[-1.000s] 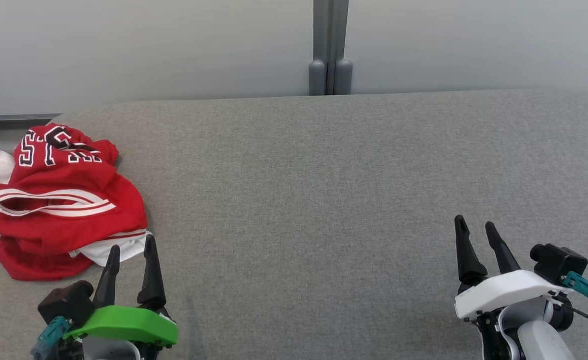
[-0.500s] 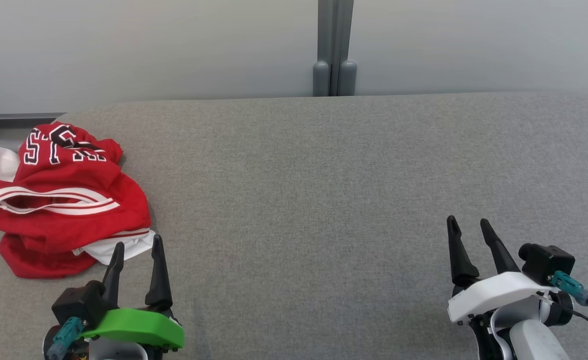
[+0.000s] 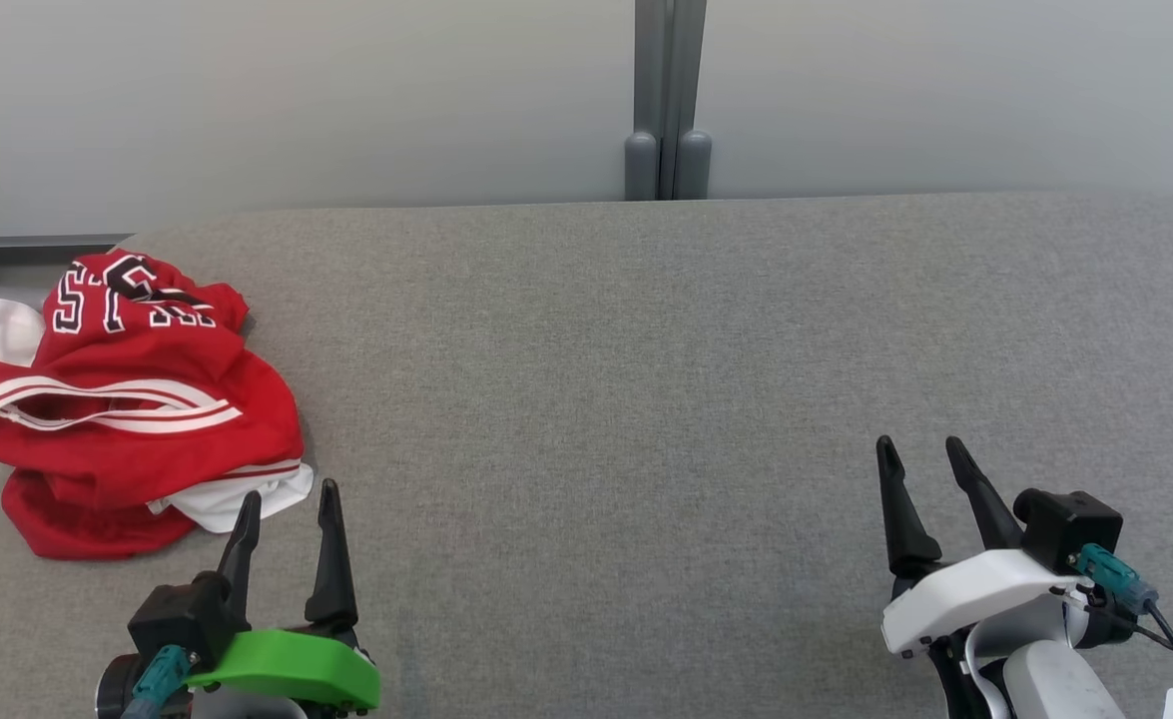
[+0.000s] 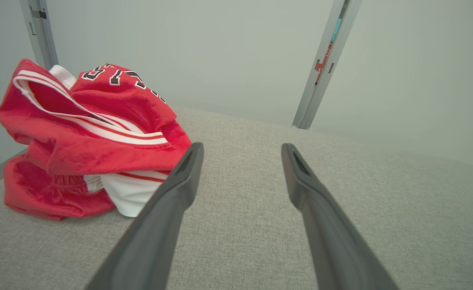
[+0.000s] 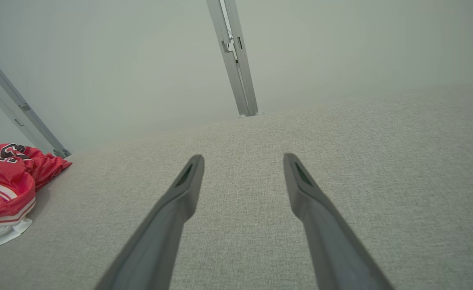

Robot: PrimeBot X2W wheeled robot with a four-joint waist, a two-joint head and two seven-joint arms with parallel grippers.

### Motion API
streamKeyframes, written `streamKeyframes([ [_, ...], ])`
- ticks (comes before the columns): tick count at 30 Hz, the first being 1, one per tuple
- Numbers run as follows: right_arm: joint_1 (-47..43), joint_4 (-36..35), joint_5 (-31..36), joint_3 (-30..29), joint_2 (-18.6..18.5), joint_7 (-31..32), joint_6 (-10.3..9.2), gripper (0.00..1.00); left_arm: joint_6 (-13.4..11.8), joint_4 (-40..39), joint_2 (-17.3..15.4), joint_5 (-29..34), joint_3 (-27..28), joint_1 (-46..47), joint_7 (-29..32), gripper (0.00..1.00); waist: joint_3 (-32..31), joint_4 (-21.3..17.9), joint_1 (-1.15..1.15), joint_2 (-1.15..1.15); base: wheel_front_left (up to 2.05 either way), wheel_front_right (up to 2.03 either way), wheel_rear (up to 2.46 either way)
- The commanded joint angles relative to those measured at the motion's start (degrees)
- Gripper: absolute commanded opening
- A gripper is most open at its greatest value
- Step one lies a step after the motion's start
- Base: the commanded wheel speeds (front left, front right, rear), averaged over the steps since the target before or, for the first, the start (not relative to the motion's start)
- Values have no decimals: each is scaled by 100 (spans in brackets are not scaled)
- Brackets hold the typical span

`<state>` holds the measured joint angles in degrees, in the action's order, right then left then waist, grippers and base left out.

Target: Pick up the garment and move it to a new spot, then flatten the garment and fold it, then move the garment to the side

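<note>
Crumpled red-and-white garment (image 3: 127, 399) lay just ahead and left of the left gripper (image 3: 289, 491), whose fingers were spread, holding nothing. The right gripper (image 3: 917, 447), likewise spread, stood well apart over the grey cushion (image 3: 646, 350); a grey post (image 3: 668, 100) rose beyond.

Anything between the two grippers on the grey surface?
No: head view shows bare grey fabric surface between left gripper and right gripper. Garment sits far left, outside that stretch.

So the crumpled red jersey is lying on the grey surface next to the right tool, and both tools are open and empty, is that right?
Not quite. The red jersey lies crumpled next to the left tool, far from the right tool; the head view shows it. It is on the grey surface, and both tools are open and empty.
</note>
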<state>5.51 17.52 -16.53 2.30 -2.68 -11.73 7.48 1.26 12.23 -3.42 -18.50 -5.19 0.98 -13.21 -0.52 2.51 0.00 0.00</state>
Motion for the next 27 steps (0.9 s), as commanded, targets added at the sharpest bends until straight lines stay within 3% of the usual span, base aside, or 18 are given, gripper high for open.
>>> streamKeyframes([
  [1,64,11,113,15,-29,-63,2,100,12,12,-12,80,11,-69,-52,100,-6,-4,0,0,0,0,0],
  [27,119,144,295,141,-31,-257,1,100,5,120,33,66,30,11,-203,100,59,-46,0,0,0,0,0],
])
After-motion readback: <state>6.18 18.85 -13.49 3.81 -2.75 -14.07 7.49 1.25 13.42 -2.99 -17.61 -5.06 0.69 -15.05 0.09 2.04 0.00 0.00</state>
